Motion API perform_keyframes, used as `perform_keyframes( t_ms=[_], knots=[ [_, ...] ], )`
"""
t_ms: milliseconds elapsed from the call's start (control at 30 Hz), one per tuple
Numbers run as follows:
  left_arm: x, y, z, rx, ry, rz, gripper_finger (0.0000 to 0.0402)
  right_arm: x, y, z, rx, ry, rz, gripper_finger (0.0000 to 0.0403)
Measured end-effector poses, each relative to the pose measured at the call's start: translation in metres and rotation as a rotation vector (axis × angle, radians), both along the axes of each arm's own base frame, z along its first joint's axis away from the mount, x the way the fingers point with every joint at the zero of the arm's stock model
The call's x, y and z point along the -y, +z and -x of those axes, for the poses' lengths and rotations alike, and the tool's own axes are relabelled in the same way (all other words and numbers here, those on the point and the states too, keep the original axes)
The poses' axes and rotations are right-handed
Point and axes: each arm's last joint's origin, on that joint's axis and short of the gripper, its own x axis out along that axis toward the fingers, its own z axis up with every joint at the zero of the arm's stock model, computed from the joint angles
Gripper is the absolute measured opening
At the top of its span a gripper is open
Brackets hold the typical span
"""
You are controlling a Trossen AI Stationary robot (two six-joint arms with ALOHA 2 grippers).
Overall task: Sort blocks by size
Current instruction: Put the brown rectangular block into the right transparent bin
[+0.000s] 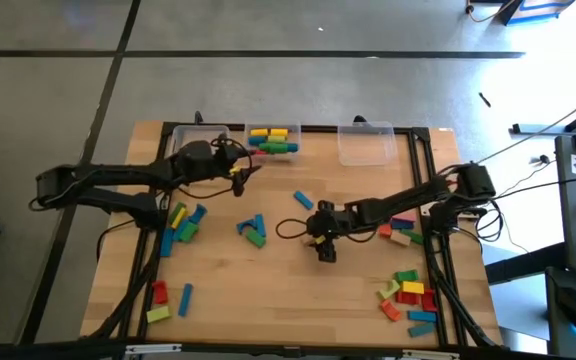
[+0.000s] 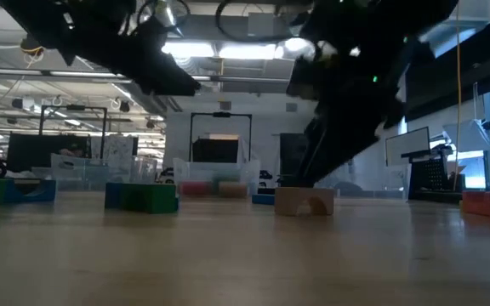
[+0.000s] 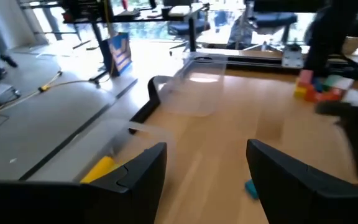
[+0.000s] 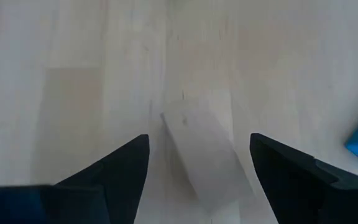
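Below, pale arched wooden block (image 4: 201, 155), seemingly untouched, right pincer (image 4: 199, 171) spread around it

matt wooden table (image 1: 268, 280), clear plastic bin (image 1: 366, 146)

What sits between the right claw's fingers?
A pale wooden block lies on the table between the open right claw's fingers, ungripped; the right wrist view shows it.

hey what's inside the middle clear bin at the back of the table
The middle bin holds a few blocks: yellow, blue and green ones show from above. Whether more lie under them cannot be seen. The left gripper hovers just in front, jaws open.
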Motion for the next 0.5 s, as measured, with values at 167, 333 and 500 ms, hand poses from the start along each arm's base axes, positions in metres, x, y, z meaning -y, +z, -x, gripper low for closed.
perform_keyframes(
  t_ms=[167,333,500],
  knots=[
    [0.006,0.000,0.002,-0.023,-0.028,-0.006,0.0217,0.000,-0.014,-0.003,-0.029,-0.006,0.014,0.0280],
    [0.010,0.000,0.001,-0.024,-0.044,-0.008,0.0217,-0.001,-0.023,-0.004,-0.062,-0.005,0.013,0.0253],
    [0.011,0.000,0.000,-0.040,-0.061,-0.046,0.0217,-0.001,-0.026,-0.005,-0.073,-0.007,0.017,0.0177]
  ],
)
